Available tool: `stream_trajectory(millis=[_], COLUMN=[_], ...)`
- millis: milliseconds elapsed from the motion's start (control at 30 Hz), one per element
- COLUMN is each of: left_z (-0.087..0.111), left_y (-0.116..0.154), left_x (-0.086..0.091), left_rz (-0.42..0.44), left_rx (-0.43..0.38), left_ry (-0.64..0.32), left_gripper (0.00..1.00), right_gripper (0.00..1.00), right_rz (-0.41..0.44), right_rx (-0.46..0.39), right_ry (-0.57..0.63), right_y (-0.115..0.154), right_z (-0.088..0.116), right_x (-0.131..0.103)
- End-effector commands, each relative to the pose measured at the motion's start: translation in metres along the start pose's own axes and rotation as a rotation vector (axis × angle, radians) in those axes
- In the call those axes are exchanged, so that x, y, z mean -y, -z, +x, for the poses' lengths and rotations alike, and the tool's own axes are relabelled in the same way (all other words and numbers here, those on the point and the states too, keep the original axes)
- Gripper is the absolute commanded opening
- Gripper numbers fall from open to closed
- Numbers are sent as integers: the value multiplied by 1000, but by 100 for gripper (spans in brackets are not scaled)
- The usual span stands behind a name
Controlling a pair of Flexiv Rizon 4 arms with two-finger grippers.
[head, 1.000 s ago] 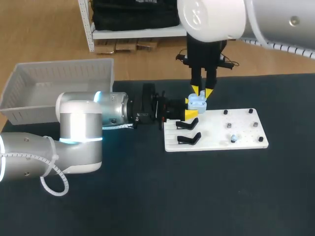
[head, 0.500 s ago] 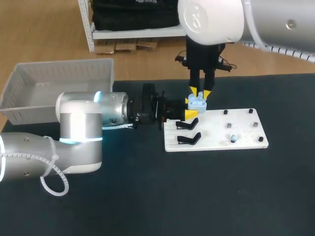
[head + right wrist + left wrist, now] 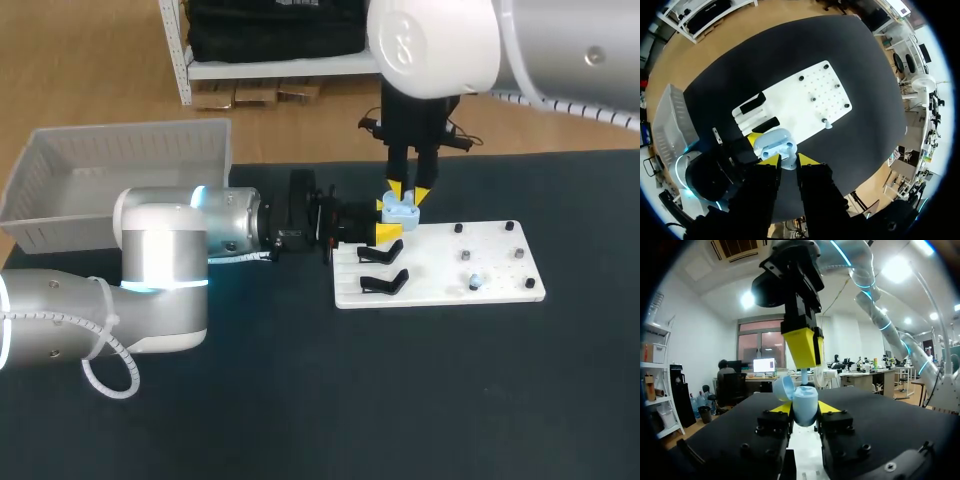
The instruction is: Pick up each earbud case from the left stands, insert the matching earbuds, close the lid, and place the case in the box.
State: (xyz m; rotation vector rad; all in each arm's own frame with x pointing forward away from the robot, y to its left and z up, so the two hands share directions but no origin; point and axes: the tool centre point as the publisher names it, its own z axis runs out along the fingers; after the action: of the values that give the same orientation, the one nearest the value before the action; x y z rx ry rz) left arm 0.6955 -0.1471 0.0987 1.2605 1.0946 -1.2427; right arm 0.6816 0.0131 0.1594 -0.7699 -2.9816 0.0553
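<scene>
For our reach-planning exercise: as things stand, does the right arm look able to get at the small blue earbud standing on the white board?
Probably yes. The earbud stands uncovered on the white board, and the right arm hangs above the case nearby, with nothing between.

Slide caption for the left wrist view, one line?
Open light-blue earbud case clamped from both sides by the left gripper, with the right gripper directly above it.

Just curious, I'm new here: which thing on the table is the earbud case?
Find the white board on the dark table. At its far left corner, beyond two black stands, the left gripper pinches the earbud case. It is the only pale blue shell there, its lid flipped open.
</scene>
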Motion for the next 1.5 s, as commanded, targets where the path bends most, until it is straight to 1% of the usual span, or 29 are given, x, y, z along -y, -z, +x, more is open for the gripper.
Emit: stream_trajectory(millis=[33,767,1500], left_z=[1,1,1], left_y=[0,0,0], left_x=[0,0,0], left_rz=[-2,-2,-2], left_rx=[5,5,5], left_ry=[-4,-4,-4], left_gripper=[0,0,0], right_gripper=[0,0,0], right_rz=[-1,13,45], right_rx=[0,-7,-11], right_ry=[-1,-14,-24], right_y=[-3,-8,-16], right_z=[0,-6,-5], right_x=[0,-2,-3])
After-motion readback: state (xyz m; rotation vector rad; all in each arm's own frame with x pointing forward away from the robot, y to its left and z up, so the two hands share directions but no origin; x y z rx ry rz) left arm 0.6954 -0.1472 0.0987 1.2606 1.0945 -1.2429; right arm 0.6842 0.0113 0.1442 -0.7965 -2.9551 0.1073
